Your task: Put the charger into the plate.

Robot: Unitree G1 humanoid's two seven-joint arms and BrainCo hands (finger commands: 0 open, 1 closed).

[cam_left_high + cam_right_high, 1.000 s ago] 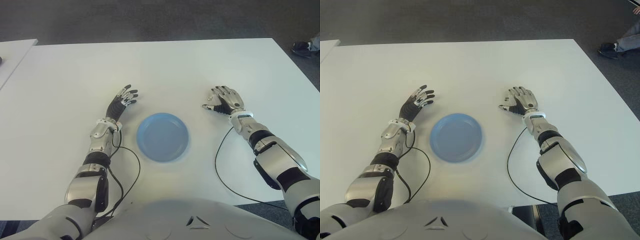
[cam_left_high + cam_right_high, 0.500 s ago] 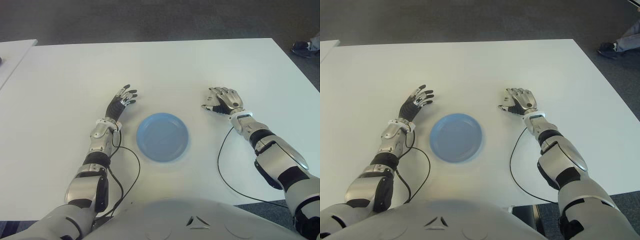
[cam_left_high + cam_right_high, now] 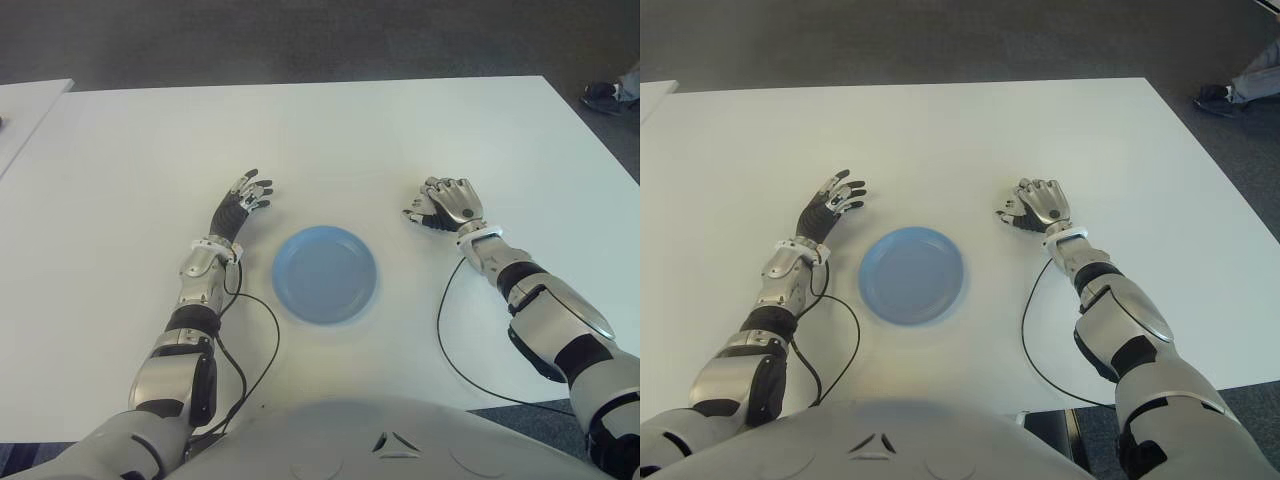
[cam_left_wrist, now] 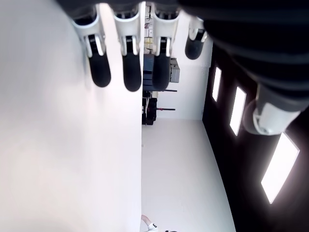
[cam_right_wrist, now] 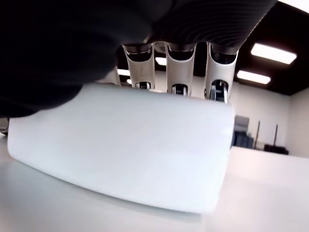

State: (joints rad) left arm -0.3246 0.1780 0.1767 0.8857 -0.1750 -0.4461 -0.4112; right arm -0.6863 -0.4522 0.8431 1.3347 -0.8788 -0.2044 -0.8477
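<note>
right hand (image 3: 448, 204) curled over white charger (image 5: 120, 152), fingers (image 5: 176, 72) behind its far face, thumb in front; block apparently on white counter (image 3: 400, 130) still, just right of blue plate (image 3: 326, 274). left hand (image 3: 243, 200) spread and empty, showing left of plate. black cable (image 3: 445, 330) trailing along right forearm. risk, as a judgement: smooth, broad block slipping from a shallow grip on lifting, or dropping short of the plate rim; cable dragging across the plate and shifting it.
</note>
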